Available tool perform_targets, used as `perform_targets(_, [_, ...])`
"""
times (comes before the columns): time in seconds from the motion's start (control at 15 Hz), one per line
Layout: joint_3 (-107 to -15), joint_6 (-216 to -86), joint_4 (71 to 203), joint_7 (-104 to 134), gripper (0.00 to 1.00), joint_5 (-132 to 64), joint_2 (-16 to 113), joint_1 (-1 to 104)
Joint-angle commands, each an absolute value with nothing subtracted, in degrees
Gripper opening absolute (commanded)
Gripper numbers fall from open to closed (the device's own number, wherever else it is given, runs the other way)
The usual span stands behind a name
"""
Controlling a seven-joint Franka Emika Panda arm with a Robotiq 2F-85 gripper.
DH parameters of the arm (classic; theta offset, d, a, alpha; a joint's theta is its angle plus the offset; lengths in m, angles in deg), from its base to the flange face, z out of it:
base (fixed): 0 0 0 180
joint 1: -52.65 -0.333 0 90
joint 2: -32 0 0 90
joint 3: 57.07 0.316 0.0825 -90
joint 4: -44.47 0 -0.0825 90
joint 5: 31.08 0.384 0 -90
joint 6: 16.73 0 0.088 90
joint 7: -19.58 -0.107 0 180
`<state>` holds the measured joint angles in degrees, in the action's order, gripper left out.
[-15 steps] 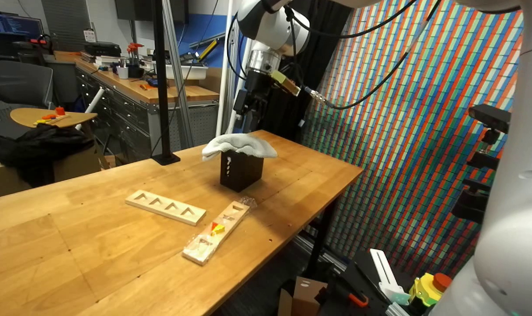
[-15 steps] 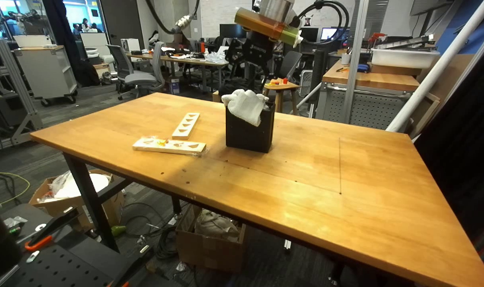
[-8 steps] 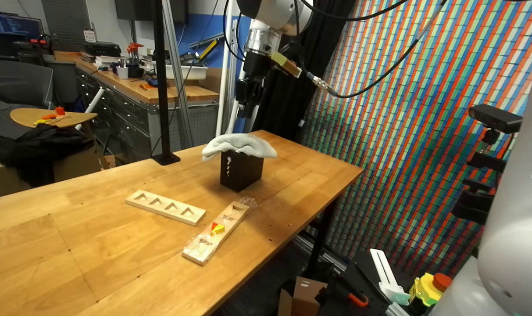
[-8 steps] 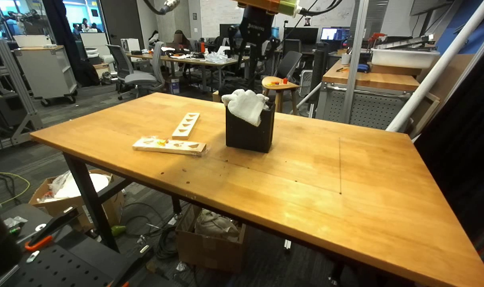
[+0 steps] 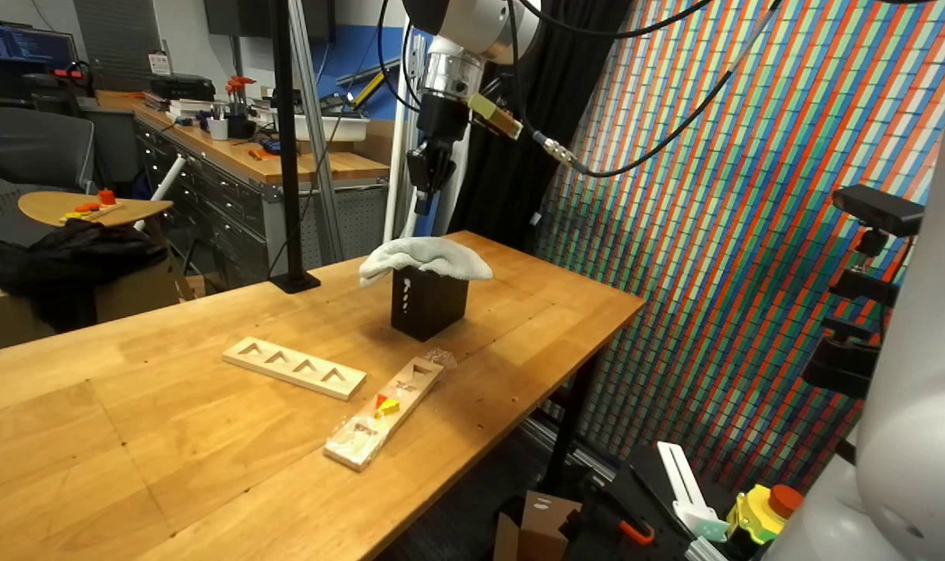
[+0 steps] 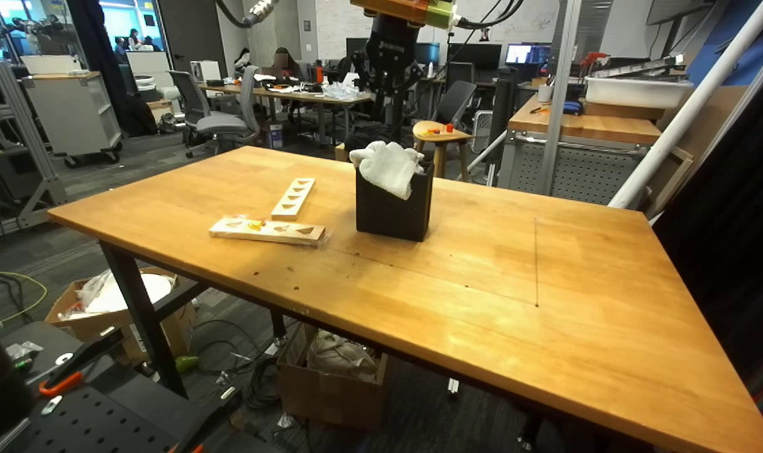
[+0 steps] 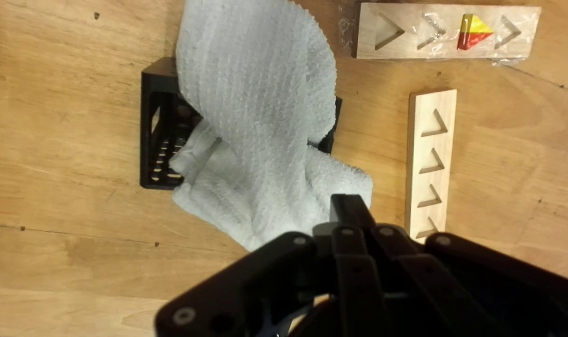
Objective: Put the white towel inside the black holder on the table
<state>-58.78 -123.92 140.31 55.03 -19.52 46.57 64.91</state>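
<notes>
A black curtain [image 5: 507, 199] hangs beside a multicoloured wall [image 5: 752, 257]; grey chairs [image 6: 217, 123] stand on grey carpet [image 6: 107, 177], a whiteboard [image 6: 334, 25] behind the desk [image 6: 296, 96].

Pale wooden strip [image 7: 429, 178], four triangular recesses. Near it, roughly at right angles: second pale wooden strip [image 7: 452, 31] in clear plastic wrap [image 7: 345, 27], red-and-yellow triangular piece [image 7: 473, 32] at one recess. In both exterior views, light-wood stool [image 5: 141, 209] with red and orange bits [image 5: 107, 197]. In an exterior view, open brown cardboard box [image 6: 331, 399], beige cloth [image 6: 340, 357] inside.

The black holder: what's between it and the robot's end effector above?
The white towel, lying across the top of the black holder, then open air up to the end effector, as an exterior view shows.
</notes>
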Motion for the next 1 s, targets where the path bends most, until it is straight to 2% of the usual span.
perform_targets(0.0, [-59.5, -123.4, 138.1, 55.5, 0.00, -20.1, 48.8, 64.7])
perform_targets(0.93, [-58.2, -126.2, 136.4, 58.5, 0.00, -16.7, 59.4, 67.5])
